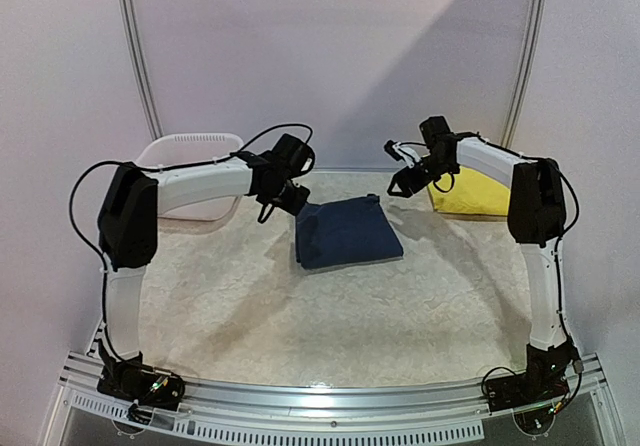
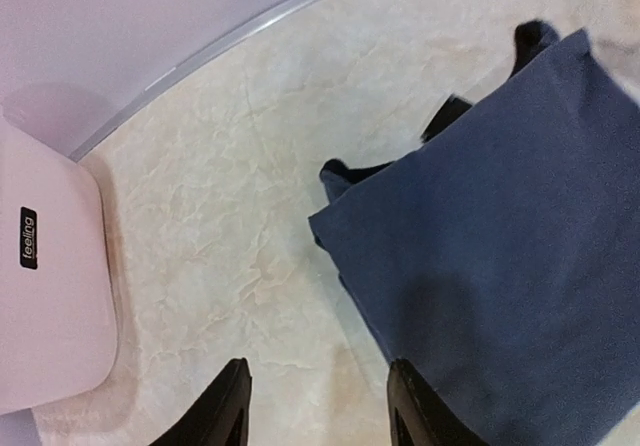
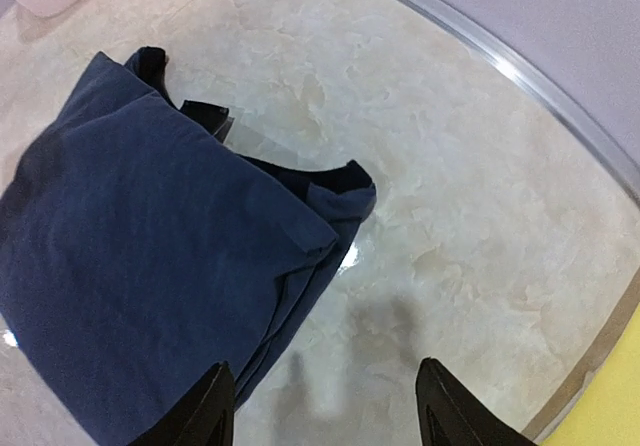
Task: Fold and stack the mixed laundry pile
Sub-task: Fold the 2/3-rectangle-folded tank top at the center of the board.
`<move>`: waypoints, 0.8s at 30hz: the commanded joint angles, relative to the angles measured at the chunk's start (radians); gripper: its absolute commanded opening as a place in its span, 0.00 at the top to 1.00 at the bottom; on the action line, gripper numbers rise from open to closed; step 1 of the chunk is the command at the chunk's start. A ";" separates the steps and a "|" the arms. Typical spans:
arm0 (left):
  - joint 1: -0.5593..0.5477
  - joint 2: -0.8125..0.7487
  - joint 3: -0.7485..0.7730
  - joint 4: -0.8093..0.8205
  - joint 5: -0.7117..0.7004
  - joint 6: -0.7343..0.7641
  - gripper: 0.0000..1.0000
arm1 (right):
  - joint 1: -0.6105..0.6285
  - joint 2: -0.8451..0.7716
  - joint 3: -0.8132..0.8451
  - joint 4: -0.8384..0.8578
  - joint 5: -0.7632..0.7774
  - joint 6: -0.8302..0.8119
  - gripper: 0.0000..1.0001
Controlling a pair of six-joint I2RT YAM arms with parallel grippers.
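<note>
Robot lab booth: plain white walls (image 1: 330, 56), aluminium rail (image 1: 330, 398), marbled tabletop (image 1: 300, 326).

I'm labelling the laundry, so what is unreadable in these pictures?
Basket inside: top view, left arm crosses it; left wrist view cuts it off.
Yellow garment: top view, right arm covers part; right wrist view shows only a corner.
Navy garment: folded, inner faces hidden in all views.
</note>
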 commanded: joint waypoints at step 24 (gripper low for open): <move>0.011 0.172 -0.011 0.142 0.558 -0.399 0.59 | 0.002 0.314 0.171 -0.287 -0.349 0.341 0.33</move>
